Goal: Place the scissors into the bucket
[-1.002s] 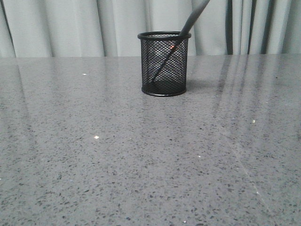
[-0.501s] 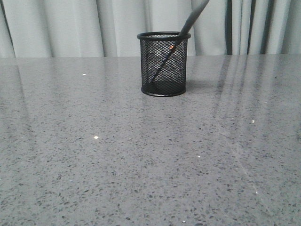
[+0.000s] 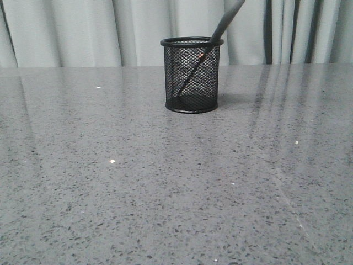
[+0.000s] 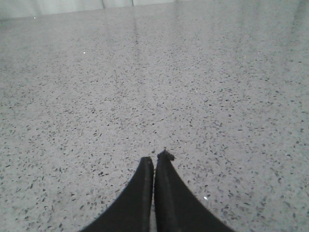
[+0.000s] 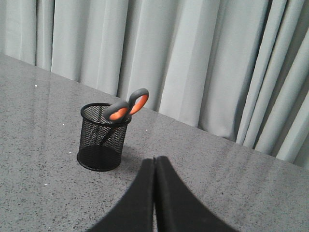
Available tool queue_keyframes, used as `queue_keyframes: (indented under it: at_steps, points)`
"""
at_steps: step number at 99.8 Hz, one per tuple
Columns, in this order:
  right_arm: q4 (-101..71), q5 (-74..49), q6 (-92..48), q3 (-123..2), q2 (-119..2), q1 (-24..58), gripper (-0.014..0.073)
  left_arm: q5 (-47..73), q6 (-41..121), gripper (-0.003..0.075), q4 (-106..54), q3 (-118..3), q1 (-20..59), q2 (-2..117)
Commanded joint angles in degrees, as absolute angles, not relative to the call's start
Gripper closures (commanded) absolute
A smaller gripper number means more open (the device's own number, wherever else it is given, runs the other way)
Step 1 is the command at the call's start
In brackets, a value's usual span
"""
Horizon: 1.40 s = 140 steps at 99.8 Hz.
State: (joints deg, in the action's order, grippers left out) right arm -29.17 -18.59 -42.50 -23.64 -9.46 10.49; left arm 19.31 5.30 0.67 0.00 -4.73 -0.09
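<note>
Scissors (image 5: pixel 126 107) upright in bucket (image 5: pixel 103 137), well apart from both seemingly closed, empty end effectors.

We see the black wire-mesh bucket (image 3: pixel 192 75) upright at the table's far middle. The scissors (image 3: pixel 205 51) stand tilted inside it, blades down, grey orange-lined handles leaning over the rim.

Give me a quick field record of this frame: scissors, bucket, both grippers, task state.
scissors: blades down inside the bucket, leaning, handles sticking out above the rim
bucket: upright on the table, in front of the curtain
left gripper: shut, empty, over bare tabletop
right gripper: shut, empty, apart from the bucket
task state: scissors appear placed; neither gripper touches them
</note>
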Motion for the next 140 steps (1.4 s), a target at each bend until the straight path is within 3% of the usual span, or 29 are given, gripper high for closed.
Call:
queue_keyframes:
  at_steps: [1, 140]
  points:
    - [-30.00, -14.48, -43.06, -24.91, -10.07, 10.23, 0.0667, 17.16, 4.56, 0.0740, 0.61, 2.30, -4.73, -1.69]
    - [-30.08, -14.50, -43.06, -21.39, -10.07, 10.23, 0.0667, 17.16, 4.56, 0.0740, 0.61, 2.30, -4.73, -1.69]
